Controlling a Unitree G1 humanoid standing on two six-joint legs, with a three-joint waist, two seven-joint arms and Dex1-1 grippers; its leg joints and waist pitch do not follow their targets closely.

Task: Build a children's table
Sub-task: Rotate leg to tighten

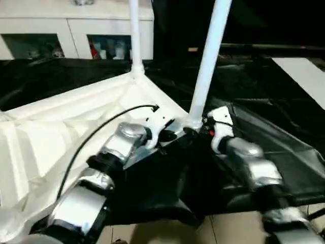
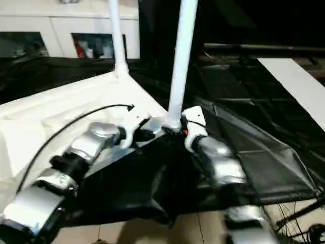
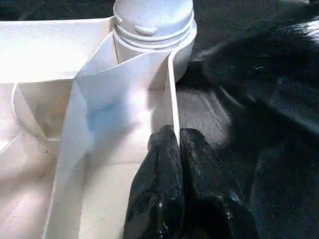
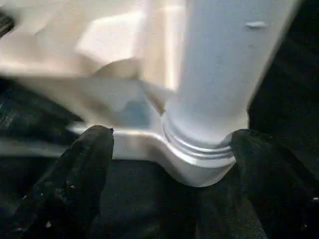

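Left end effector (image 3: 174, 149) closed; right end effector (image 4: 172, 149) spread.

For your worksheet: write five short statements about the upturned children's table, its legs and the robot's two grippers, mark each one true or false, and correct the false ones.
1. The tabletop lies with its ribbed underside up. True.
2. Two legs stand upright in corner sockets: the near leg and the far leg. True.
3. The left gripper is wide open. False: its fingers are shut together, by a rib of the tabletop.
4. The right gripper is clamped on the near leg. False: its fingers stand apart on either side of that leg's socket.
5. The work table's sheet is white. False: it is black.
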